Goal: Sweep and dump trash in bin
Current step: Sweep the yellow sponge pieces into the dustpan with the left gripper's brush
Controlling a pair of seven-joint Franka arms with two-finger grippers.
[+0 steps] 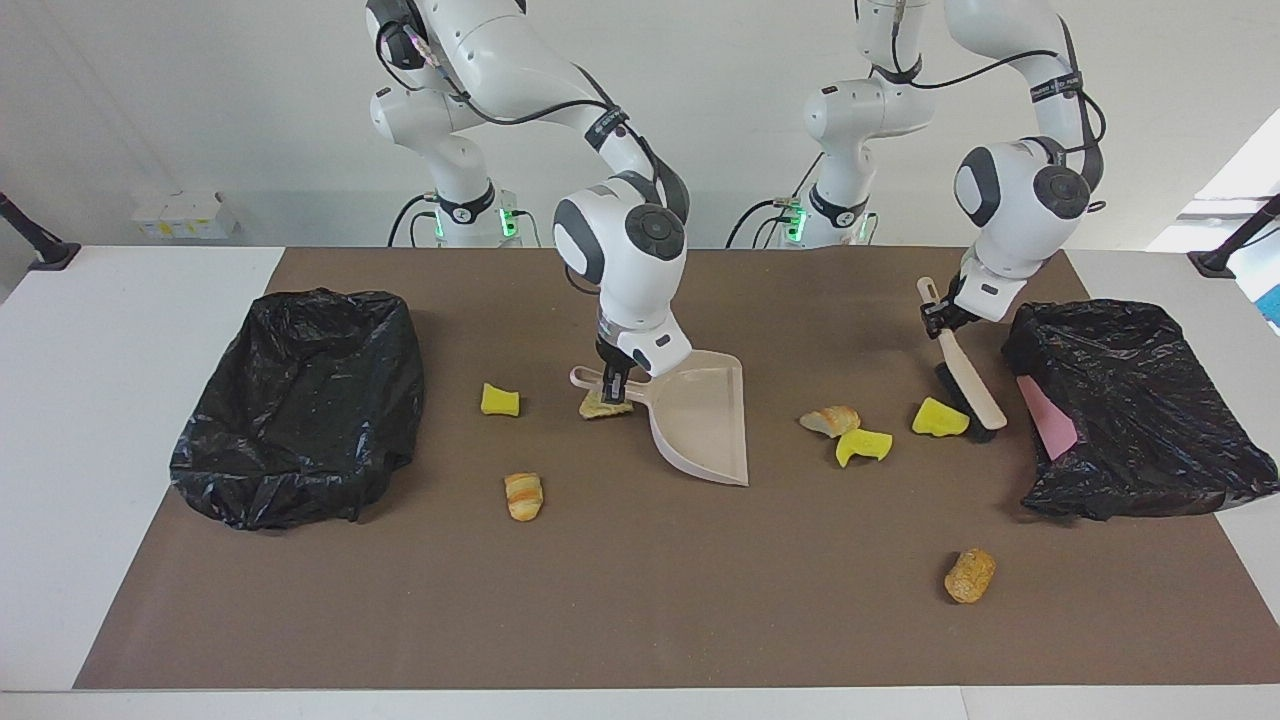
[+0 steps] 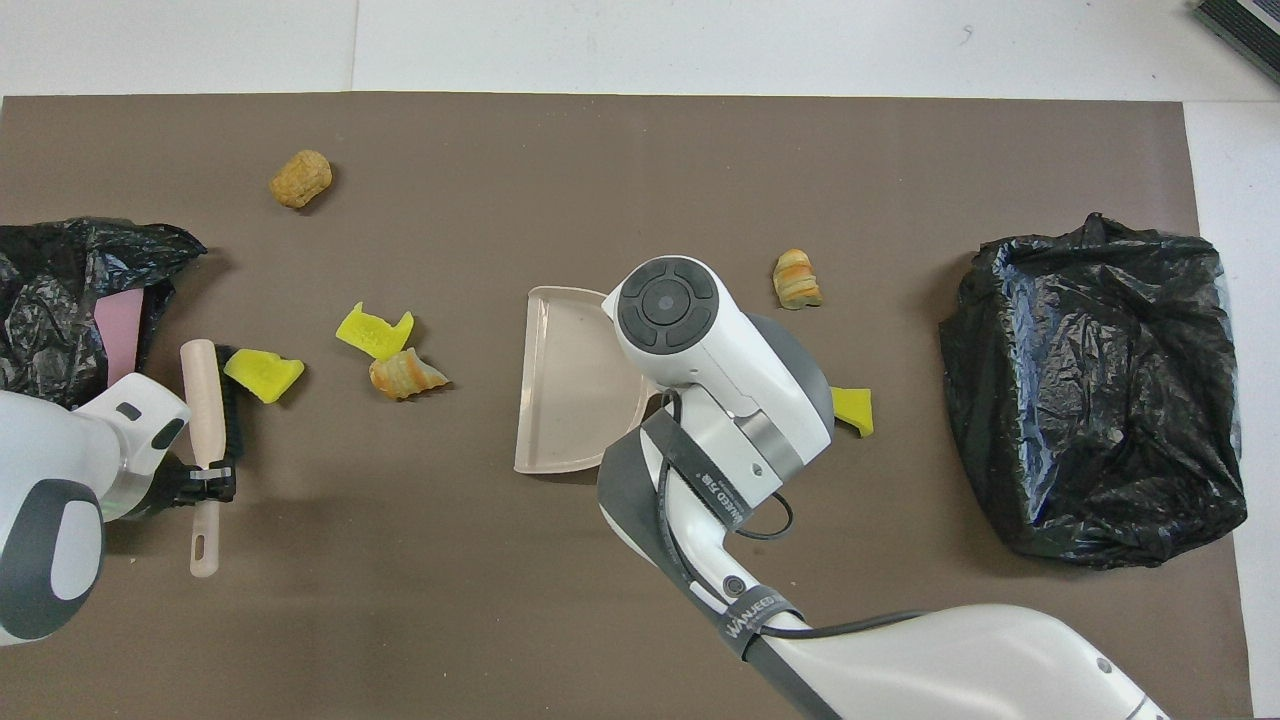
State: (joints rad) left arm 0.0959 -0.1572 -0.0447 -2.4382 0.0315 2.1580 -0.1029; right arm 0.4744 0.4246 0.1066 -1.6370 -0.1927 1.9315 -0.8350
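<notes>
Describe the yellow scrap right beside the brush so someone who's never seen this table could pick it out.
Start at the black bag at the left arm's end of the table, the one with a pink flat piece in it. The brush held by the left hand angles down beside that bag. The yellow sponge chunk lies against its bristles, alone, while the other nearby yellow piece sits next to a bread-like lump.
</notes>
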